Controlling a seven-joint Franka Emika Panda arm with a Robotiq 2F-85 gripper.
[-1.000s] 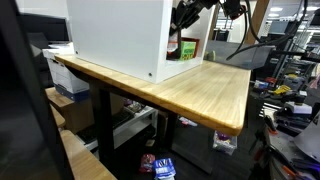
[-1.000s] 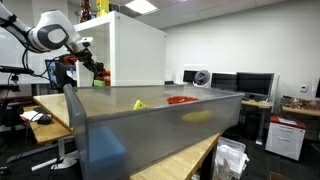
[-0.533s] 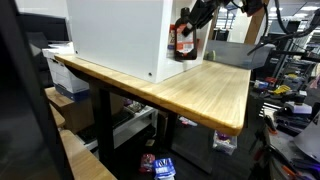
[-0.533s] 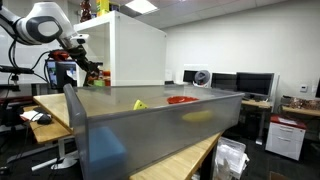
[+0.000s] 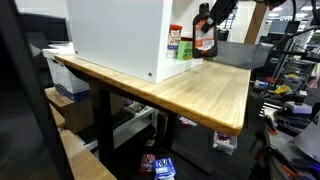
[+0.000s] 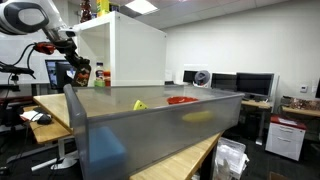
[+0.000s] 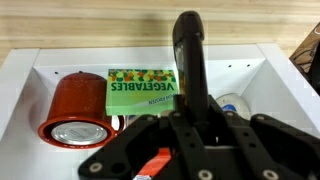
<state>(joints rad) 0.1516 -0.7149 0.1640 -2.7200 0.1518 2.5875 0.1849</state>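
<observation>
In the wrist view we see, left to right, a red mug and a green box marked vegetables just beside it, both inside a white compartment, and then the dark bottle in front of it. The bottle rises through the middle of the frame and covers the box's right edge. At the bottom centre the gripper has its jaws pinching the bottle's upper part. In an exterior view a white cabinet fills the upper left on a wooden table. A small can stands at its right side, and the bottle hangs in the air just right of that, above the table. Only an exterior view from elsewhere shows a grey bin across the foreground, blocking most of the table. In it lie a yellow thing and a red thing. In that view the bottle sits at the upper left, beside the cabinet.
</observation>
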